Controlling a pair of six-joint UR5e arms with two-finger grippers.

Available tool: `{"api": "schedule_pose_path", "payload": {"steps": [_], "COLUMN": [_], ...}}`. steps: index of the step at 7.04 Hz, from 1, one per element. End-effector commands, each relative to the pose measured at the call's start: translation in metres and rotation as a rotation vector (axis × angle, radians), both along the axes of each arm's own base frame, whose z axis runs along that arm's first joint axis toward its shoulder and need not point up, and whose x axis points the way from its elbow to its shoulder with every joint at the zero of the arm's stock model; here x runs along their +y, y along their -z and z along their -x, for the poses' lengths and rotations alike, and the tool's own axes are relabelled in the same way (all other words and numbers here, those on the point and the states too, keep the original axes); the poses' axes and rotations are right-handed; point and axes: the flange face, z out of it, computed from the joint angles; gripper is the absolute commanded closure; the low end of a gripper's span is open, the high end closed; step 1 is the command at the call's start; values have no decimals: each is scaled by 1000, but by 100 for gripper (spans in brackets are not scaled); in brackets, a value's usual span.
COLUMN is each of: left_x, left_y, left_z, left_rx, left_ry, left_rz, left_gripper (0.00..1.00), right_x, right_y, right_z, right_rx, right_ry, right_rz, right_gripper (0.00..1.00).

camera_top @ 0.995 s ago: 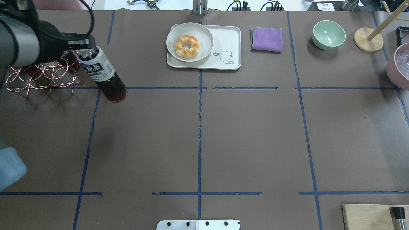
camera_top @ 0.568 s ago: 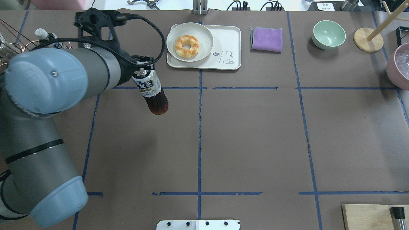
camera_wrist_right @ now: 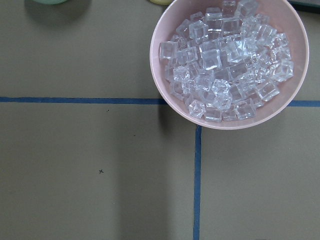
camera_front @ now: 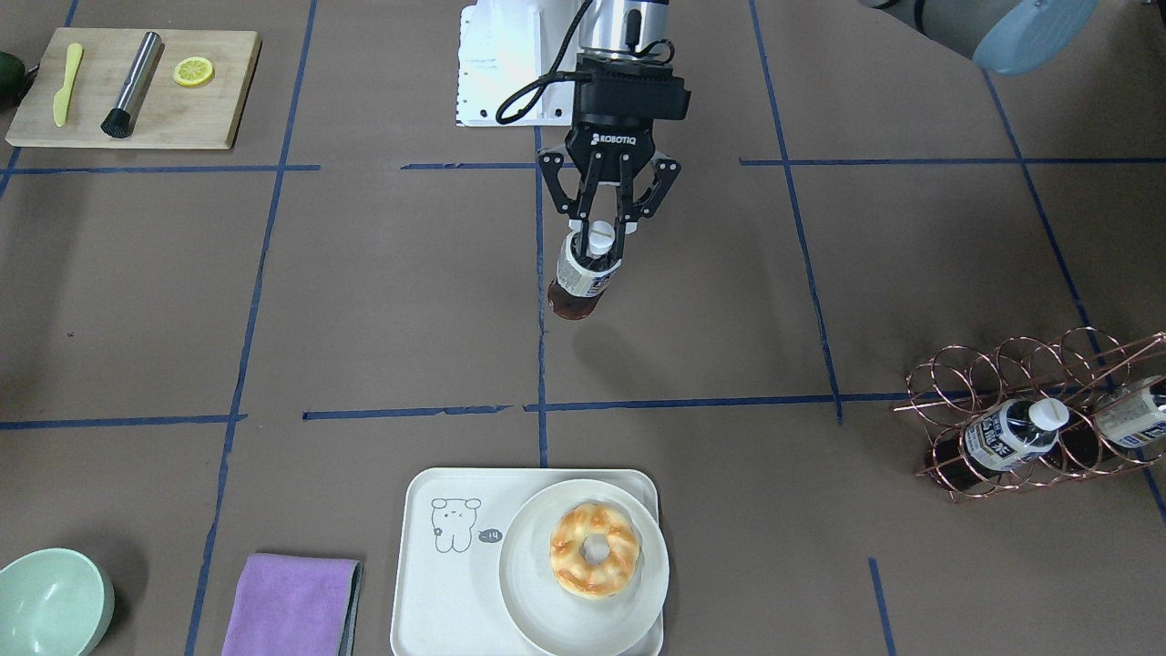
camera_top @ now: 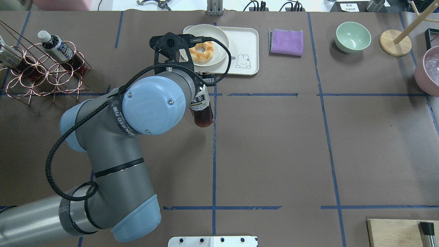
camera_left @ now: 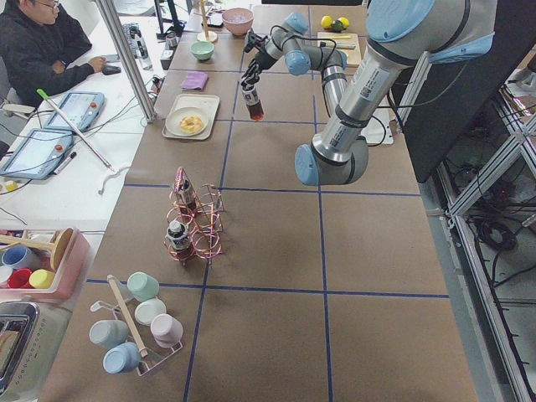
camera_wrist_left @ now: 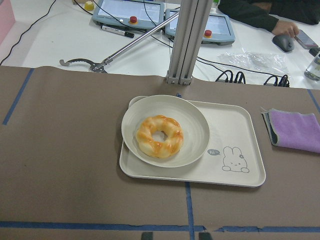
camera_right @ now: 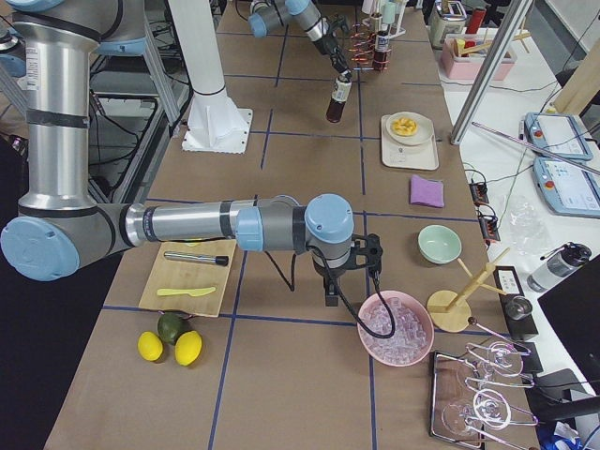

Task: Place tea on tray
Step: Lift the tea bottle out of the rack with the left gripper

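Observation:
The tea (camera_front: 583, 284) is a small bottle of dark brown drink with a white cap and a white and dark-blue label. My left gripper (camera_front: 598, 248) is shut on its neck and holds it tilted above the table's middle, on the robot's side of the tray. The bottle also shows in the overhead view (camera_top: 202, 110), just right of my wrist. The tray (camera_front: 444, 583) is cream-white with a line-drawn animal; it also shows in the left wrist view (camera_wrist_left: 235, 127). My right gripper (camera_right: 331, 289) shows only in the exterior right view, beside the ice bowl; it is open.
A round white plate (camera_front: 533, 592) with a doughnut (camera_front: 596, 550) fills half the tray. A purple cloth (camera_front: 291, 606) and a green bowl (camera_front: 50, 601) lie beside it. A copper rack (camera_front: 1038, 415) holds more bottles. A pink bowl of ice (camera_wrist_right: 227, 62) sits under the right wrist. A wooden board (camera_front: 137, 91) lies far off.
My left arm has carried the tea from beside the copper rack to the right, to the table's middle line just short of the tray.

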Motion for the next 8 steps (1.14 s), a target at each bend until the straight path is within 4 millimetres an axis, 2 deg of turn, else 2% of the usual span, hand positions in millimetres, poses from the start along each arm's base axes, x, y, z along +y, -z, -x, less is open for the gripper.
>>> {"api": "schedule_pose_path", "payload": {"steps": [1, 5, 7, 8], "left_x": [13, 17, 17, 17], "left_y": [-2, -7, -6, -6], "left_z": [-28, -46, -49, -49], "left_rx": [-13, -9, 5, 15], "left_ry": [-7, -19, -11, -7], "left_rz": [-9, -6, 5, 13], "left_gripper": [100, 97, 91, 39], "right_x": [-1, -1, -1, -1], "right_y": [1, 0, 0, 1], "right_z": [0, 0, 1, 0], "right_rx": [0, 0, 0, 0], "right_ry": [0, 1, 3, 0], "right_rz": [-2, -2, -2, -2], "right_gripper": [0, 0, 0, 0]}}
